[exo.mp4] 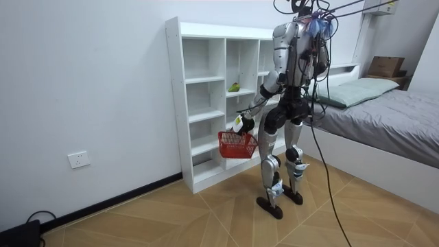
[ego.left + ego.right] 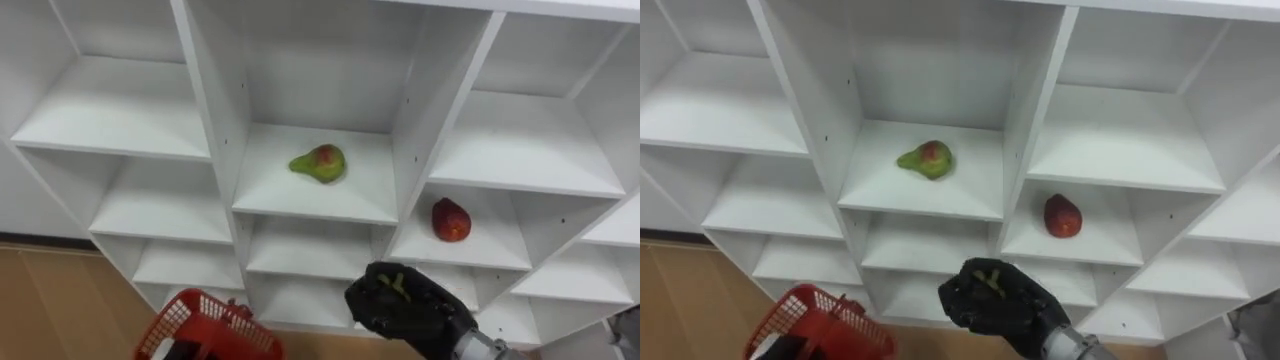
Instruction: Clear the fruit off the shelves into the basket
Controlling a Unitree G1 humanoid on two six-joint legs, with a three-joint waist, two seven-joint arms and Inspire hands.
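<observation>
Before me stood the white closet (image 1: pixel 175 110), rows of open cubbies, backed against a plain white wall (image 1: pixel 89 82). Beneath it ran a wooden floor (image 1: pixel 171 219) laid in herringbone. A socket (image 1: pixel 80 160) sat low on the wall at the room view's left of the closet; beyond the closet's other end lay a grey bed (image 1: pixel 398 130) with a pillow (image 1: pixel 360 88).

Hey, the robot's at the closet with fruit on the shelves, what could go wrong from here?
The pear and the red fruit lie loose on open shelves; a clumsy touch might roll either off the edge. The right hand is low, below both fruits; reaching up into a compartment it could strike a shelf edge or the divider. The red basket is far to that hand's left, so a fruit released early may miss it.
</observation>
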